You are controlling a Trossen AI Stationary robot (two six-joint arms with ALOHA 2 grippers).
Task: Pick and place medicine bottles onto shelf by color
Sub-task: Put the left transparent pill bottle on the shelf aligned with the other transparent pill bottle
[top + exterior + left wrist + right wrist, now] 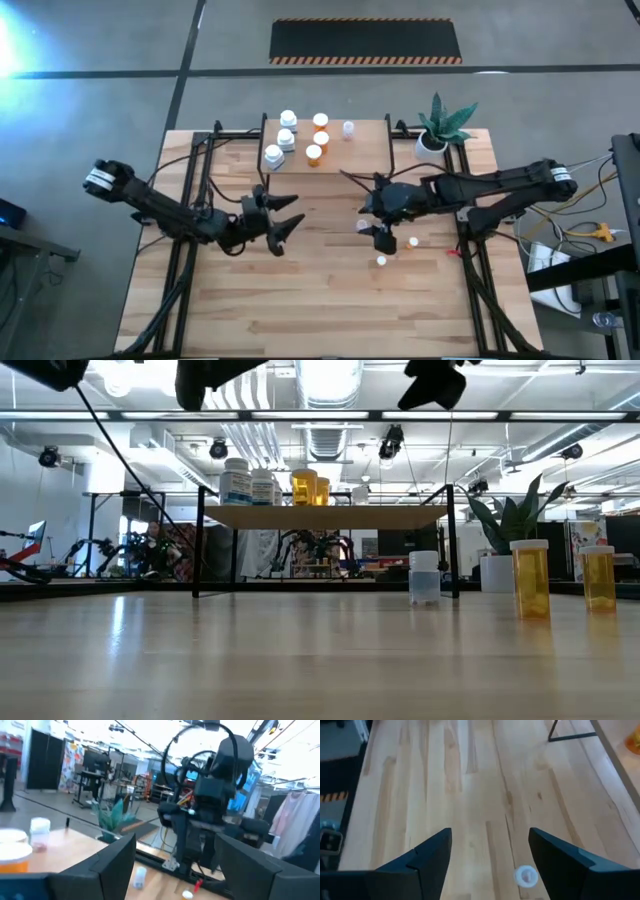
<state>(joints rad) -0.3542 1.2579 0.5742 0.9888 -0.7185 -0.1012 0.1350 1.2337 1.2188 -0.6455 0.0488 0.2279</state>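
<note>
The shelf (330, 165) stands at the table's far middle. On it are three white bottles (286, 138), three orange bottles (320, 138) and a small clear bottle (348, 129). Three more bottles rest on the tabletop: a pale one (363, 226) and two white-capped ones (413, 241) (381, 260). In the low view they show as a clear bottle (424, 577) and two orange bottles (530, 578). My right gripper (384, 238) is open and raised above them. One white cap (525, 876) shows below, between its fingers. My left gripper (287, 222) is open and empty at mid-table.
A white pot with a green plant (440, 125) stands at the far right, beside the shelf. Black shelf legs (570, 737) reach down to the tabletop. Black frame rails (190, 200) run along both sides of the table. The near half of the tabletop (320, 310) is bare wood.
</note>
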